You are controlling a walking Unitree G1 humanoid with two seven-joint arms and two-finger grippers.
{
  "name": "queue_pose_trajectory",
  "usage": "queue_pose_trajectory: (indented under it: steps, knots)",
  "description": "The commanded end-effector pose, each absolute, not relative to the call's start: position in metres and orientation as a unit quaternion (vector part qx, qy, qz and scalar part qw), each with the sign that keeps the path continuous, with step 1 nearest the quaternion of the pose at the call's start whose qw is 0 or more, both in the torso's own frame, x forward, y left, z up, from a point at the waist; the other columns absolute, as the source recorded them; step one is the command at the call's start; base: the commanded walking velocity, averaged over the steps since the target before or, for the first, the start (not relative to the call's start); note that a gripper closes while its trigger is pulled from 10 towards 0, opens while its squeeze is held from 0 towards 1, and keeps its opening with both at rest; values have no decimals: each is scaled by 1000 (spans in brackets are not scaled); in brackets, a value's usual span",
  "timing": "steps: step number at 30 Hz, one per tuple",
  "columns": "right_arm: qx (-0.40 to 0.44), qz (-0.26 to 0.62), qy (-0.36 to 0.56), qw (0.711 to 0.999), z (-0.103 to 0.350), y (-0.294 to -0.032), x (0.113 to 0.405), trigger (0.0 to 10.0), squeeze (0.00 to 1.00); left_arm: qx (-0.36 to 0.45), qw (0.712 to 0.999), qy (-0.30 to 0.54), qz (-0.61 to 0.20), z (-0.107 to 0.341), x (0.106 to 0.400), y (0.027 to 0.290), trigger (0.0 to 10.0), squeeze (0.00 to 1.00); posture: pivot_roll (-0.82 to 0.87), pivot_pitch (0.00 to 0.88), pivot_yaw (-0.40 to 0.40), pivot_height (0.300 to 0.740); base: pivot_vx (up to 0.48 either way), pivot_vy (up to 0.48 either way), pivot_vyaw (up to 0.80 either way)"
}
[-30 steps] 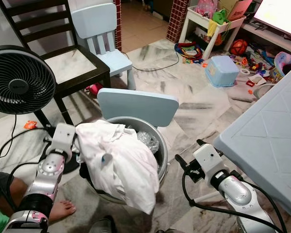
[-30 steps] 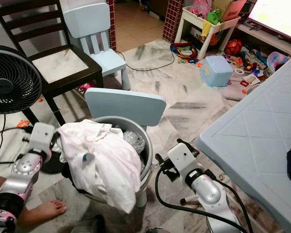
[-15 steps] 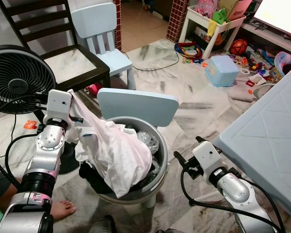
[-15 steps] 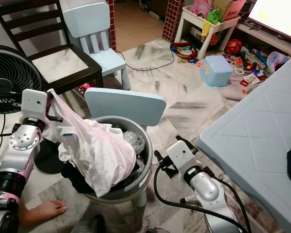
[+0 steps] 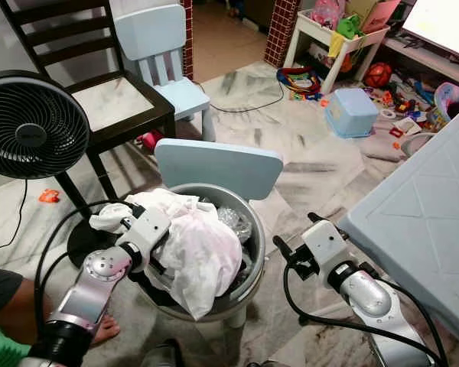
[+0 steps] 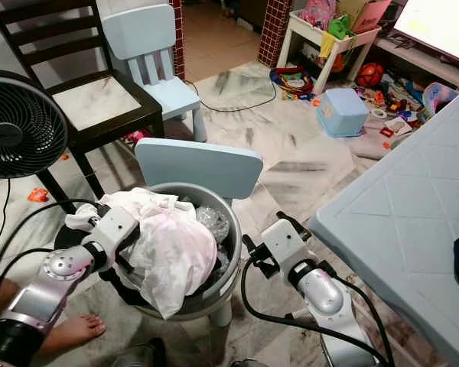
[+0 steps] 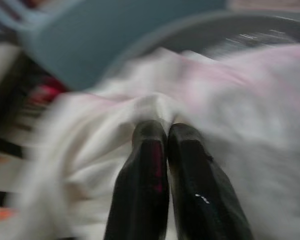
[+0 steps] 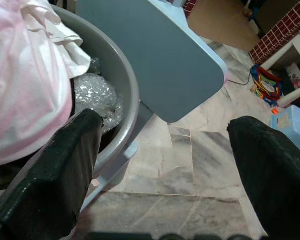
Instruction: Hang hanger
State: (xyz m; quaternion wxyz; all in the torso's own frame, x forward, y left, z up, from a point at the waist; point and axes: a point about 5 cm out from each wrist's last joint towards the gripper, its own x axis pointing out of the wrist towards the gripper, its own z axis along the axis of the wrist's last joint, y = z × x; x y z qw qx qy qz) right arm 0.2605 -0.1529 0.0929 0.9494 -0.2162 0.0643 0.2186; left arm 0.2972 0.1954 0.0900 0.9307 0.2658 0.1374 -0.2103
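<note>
Over the basin: left hand (image 7: 162, 131), fingers pinched narrow on white cloth (image 5: 199, 252)
Basin: grey basin (image 5: 254, 229) on small blue chair (image 5: 218, 164), cloth heaped in it and spilling over its front rim
Right hand: right hand (image 8: 165, 145) beside basin, fingers spread wide, holding nothing
Hanger: cannot tell where
Behind basin: black fan (image 5: 32, 126), dark chair (image 5: 99, 92)

Head stereo pair looking forward and down, sharing the grey basin (image 5: 254, 260), left wrist camera pressing close on blurred white cloth (image 7: 230, 100), right wrist camera facing the basin's rim nearby
</note>
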Motion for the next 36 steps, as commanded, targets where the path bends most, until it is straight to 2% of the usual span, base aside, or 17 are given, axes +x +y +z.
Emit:
queue_pose_trajectory:
  steps: [1, 4, 6, 11, 12, 14, 15, 16, 18, 21, 22, 23, 24, 30, 36]
  knots:
    - [-220, 215, 73, 949, 89, -156, 259, 10000, 0, 285, 934, 117, -182, 99, 296, 204, 10000, 1000, 19, 136, -65, 740, 0, 0, 0]
    - [-219, 216, 73, 949, 88, -155, 259, 10000, 0, 330, 931, 84, -134, 114, 293, 215, 10000, 1000, 27, 136, -64, 740, 0, 0, 0]
    - [-217, 219, 72, 949, 88, -153, 260, 10000, 0, 359, 932, 20, -48, 134, 287, 230, 10000, 1000, 30, 134, -65, 740, 0, 0, 0]
    - [-217, 220, 71, 948, 88, -153, 261, 10000, 0, 336, 942, 2, -26, 137, 269, 231, 10000, 1000, 36, 133, -65, 740, 0, 0, 0]
    - [-217, 220, 71, 948, 88, -154, 262, 10000, 0, 313, 948, 4, -52, 131, 256, 219, 10000, 1000, 45, 138, -64, 740, 0, 0, 0]
    - [-218, 219, 71, 948, 88, -155, 262, 10000, 0, 300, 952, 6, -66, 128, 250, 213, 10000, 1000, 45, 138, -64, 740, 0, 0, 0]
    - [-218, 219, 71, 949, 88, -155, 263, 10000, 0, 238, 966, 42, -89, 113, 239, 196, 10000, 1000, 49, 140, -65, 740, 0, 0, 0]
    - [-218, 219, 71, 949, 88, -155, 263, 10000, 0, 238, 966, 42, -89, 113, 239, 196, 10000, 1000, 49, 140, -65, 740, 0, 0, 0]
    - [-217, 220, 70, 948, 88, -154, 264, 10000, 0, 188, 975, 74, -92, 102, 234, 185, 10000, 1000, 47, 138, -67, 740, 0, 0, 0]
    - [-215, 223, 68, 948, 88, -150, 264, 10000, 0, 152, 971, 131, -134, 81, 230, 166, 10000, 1000, 43, 135, -69, 740, 0, 0, 0]
    - [-216, 225, 66, 948, 88, -149, 264, 10000, 0, 144, 969, 141, -142, 76, 231, 163, 10000, 886, 39, 134, -69, 740, 0, 0, 0]
    - [-216, 226, 66, 947, 89, -148, 264, 10000, 0, 140, 965, 157, -155, 72, 232, 160, 10000, 690, 37, 134, -69, 740, 0, 0, 0]
    - [-218, 227, 65, 947, 89, -149, 264, 10000, 0, 127, 963, 178, -160, 67, 233, 158, 10000, 0, 31, 134, -69, 740, 0, 0, 0]
    - [-223, 219, 65, 948, 91, -156, 266, 10000, 0, 106, 959, 210, -157, 67, 234, 155, 10000, 0, 21, 135, -62, 740, 0, 0, 0]
    - [-223, 217, 66, 948, 90, -156, 264, 10000, 0, 88, 967, 215, -102, 69, 225, 163, 10000, 0, 27, 140, -64, 740, 0, 0, 0]
